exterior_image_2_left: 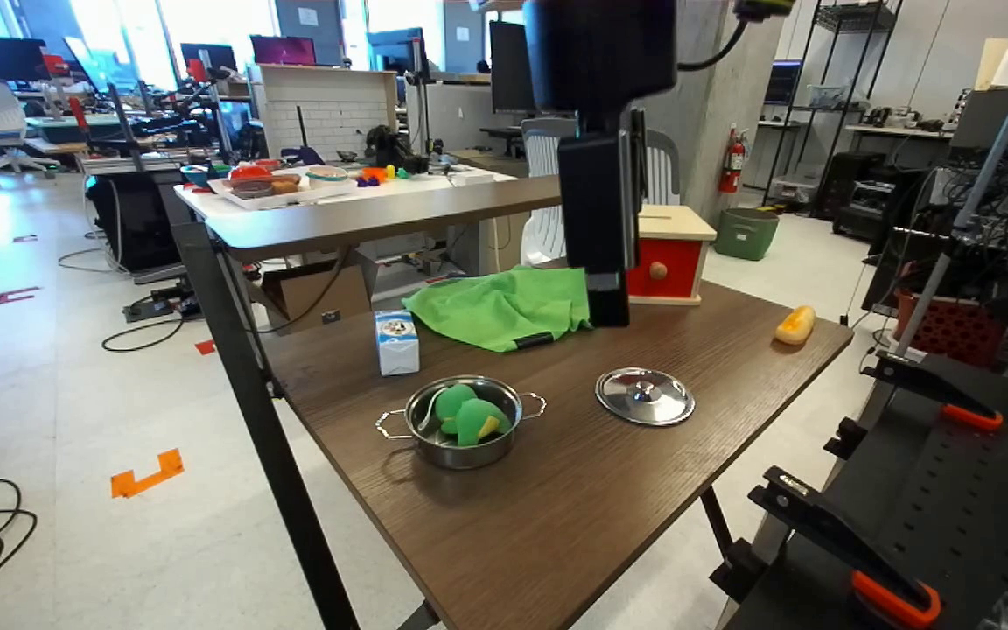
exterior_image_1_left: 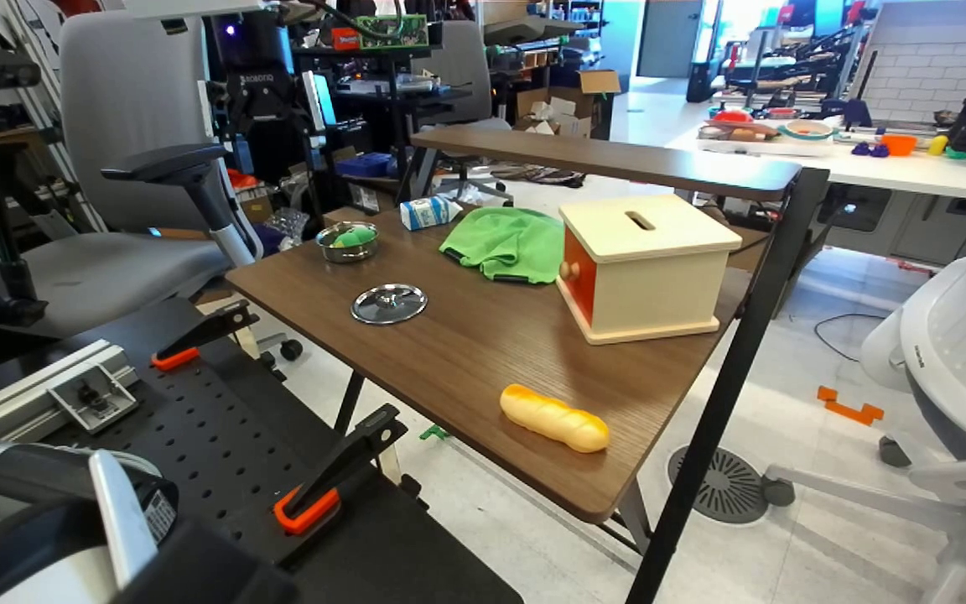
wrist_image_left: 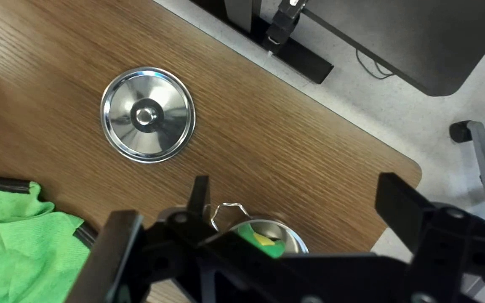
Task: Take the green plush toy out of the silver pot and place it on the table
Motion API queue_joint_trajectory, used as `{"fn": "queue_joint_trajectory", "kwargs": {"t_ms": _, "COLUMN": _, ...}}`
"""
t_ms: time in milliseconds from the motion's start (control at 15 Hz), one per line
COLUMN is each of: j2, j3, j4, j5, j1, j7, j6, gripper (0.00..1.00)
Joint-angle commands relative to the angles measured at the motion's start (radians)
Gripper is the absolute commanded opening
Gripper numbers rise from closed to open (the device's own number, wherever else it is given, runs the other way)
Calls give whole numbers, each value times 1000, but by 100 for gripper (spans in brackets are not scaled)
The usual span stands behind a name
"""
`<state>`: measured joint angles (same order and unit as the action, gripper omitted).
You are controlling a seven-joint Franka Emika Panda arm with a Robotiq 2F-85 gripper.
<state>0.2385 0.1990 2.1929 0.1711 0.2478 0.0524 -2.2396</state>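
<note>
The green plush toy, with a small yellow patch, lies inside the silver pot. The toy shows in both exterior views (exterior_image_1_left: 355, 236) (exterior_image_2_left: 478, 418), and partly in the wrist view (wrist_image_left: 275, 249). The pot (exterior_image_1_left: 349, 255) (exterior_image_2_left: 466, 456) stands upright and uncovered on the brown table (exterior_image_1_left: 458, 335) (exterior_image_2_left: 556, 516), near one end. In the wrist view the gripper body hides much of the pot (wrist_image_left: 297, 239). My gripper (wrist_image_left: 296, 189) is open and empty, its fingers wide apart. It hangs above the table, apart from the pot and toy, also in both exterior views (exterior_image_1_left: 276, 155) (exterior_image_2_left: 609, 306).
A silver lid (exterior_image_1_left: 389, 304) (exterior_image_2_left: 644, 396) (wrist_image_left: 147, 134) lies flat near the pot. A green cloth (exterior_image_1_left: 508, 239) (exterior_image_2_left: 504, 302), a small carton (exterior_image_1_left: 428, 212) (exterior_image_2_left: 397, 343), a wooden box (exterior_image_1_left: 651, 289) and a bread toy (exterior_image_1_left: 554, 418) are on the table. A raised shelf (exterior_image_1_left: 609, 155) runs along one side.
</note>
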Motion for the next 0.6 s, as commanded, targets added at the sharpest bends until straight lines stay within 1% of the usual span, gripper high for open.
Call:
{"fn": "queue_joint_trajectory", "kwargs": {"t_ms": 0, "j2": 117, "j3": -1, "j4": -104, "j5": 18, "j1": 24, "j7": -71, "j6": 2, "gripper": 100}}
{"fn": "queue_joint_trajectory", "kwargs": {"t_ms": 267, "j2": 232, "j3": -16, "j4": -220, "j5": 6, "j1": 41, "j7": -133, "j6": 4, "gripper": 100}}
{"fn": "queue_joint_trajectory", "kwargs": {"t_ms": 533, "j2": 338, "j3": -44, "j4": -341, "j5": 25, "j1": 72, "j7": -208, "j6": 4, "gripper": 100}}
